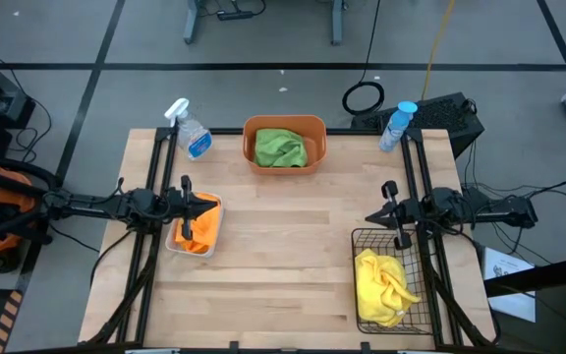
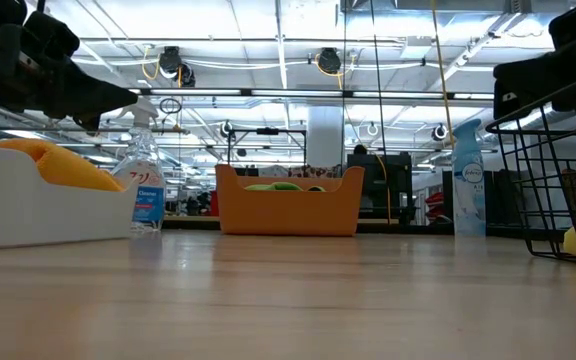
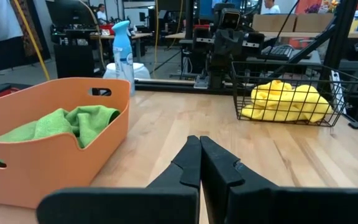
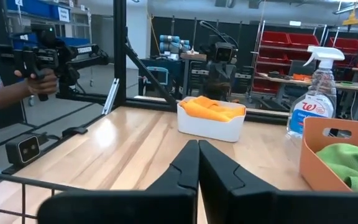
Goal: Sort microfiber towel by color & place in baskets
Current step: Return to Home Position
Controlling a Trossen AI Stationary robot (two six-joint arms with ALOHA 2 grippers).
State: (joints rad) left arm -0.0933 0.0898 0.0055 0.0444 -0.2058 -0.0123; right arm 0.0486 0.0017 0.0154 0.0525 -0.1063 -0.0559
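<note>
- Left gripper (image 3: 199, 142): fingers pressed together, nothing held. It hovers just over the white bin (image 4: 207, 129), which holds the orange towels (image 4: 213, 107).
- Right gripper (image 4: 197, 144): fingers likewise closed and empty. It hangs above one end of the black wire basket (image 1: 364, 241), with the yellow towel (image 1: 381, 285) inside.
- Orange tub (image 1: 283, 120) with the green towel (image 1: 281, 147): between both grippers, well apart from each.
- No towel lies loose on the table, so sorting looks complete. Judged remaining: parking the arms.

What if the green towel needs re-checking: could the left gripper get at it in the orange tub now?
Probably yes. The green towel lies uncovered in the open orange tub, only bare table between it and the left gripper; the clear spray bottle stands aside. The gripper's shut fingers must open first.
</note>
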